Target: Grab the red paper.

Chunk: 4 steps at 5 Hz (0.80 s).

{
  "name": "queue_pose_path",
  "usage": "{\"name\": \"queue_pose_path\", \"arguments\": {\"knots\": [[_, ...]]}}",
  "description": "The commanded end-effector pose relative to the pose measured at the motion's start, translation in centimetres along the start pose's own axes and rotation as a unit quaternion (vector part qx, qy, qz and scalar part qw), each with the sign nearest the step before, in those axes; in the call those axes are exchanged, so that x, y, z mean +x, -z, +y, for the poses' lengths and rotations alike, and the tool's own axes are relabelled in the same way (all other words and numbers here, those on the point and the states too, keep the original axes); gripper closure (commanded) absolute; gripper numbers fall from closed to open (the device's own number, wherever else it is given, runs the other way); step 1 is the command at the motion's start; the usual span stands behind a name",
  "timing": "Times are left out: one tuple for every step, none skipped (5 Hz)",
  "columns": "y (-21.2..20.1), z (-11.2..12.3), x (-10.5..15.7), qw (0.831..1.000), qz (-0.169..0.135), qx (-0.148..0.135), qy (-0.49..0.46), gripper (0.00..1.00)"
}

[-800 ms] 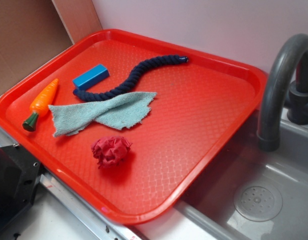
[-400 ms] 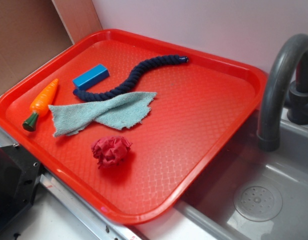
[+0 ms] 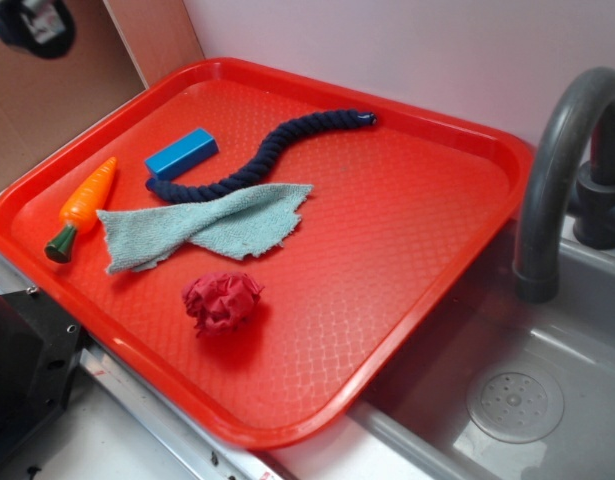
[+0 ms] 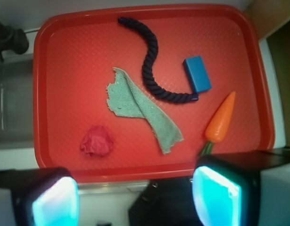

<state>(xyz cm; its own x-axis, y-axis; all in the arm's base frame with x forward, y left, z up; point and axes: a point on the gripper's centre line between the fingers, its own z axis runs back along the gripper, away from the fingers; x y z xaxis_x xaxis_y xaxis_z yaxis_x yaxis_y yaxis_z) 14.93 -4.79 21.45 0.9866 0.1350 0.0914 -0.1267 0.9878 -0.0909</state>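
The red paper (image 3: 223, 302) is a dark red wrinkly wad near the front of the orange-red tray (image 3: 417, 240). In the wrist view it (image 4: 96, 141) lies at the tray's lower left. My gripper (image 4: 135, 197) is open and empty, high above the tray's near edge, with its two pale blue pads (image 4: 215, 195) far apart. In the exterior view only a dark part of the gripper (image 3: 32, 22) shows at the top left corner, far from the paper.
On the tray lie a light blue-green cloth (image 3: 202, 228), a dark blue rope (image 3: 262, 155), a blue block (image 3: 181, 153) and a toy carrot (image 3: 82, 207). A grey tap (image 3: 562, 170) and sink (image 3: 512, 400) are to the right. A black box (image 3: 22, 390) stands at the front left.
The gripper has come into the exterior view at the top left corner; it was out of view before. Nothing on the tray has moved.
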Motion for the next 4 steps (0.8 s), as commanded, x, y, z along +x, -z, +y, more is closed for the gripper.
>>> {"name": "queue_pose_path", "arguments": {"knots": [[4.5,-3.9,1.1,0.998,0.028,-0.036,0.044,0.00],[7.8,-5.3,1.2,0.993,0.071,-0.063,0.074,0.00],[10.3,-5.7,0.8,0.991,0.099,-0.035,0.085,0.00],[13.8,-6.5,0.5,0.983,0.145,-0.035,0.107,0.00]]}}
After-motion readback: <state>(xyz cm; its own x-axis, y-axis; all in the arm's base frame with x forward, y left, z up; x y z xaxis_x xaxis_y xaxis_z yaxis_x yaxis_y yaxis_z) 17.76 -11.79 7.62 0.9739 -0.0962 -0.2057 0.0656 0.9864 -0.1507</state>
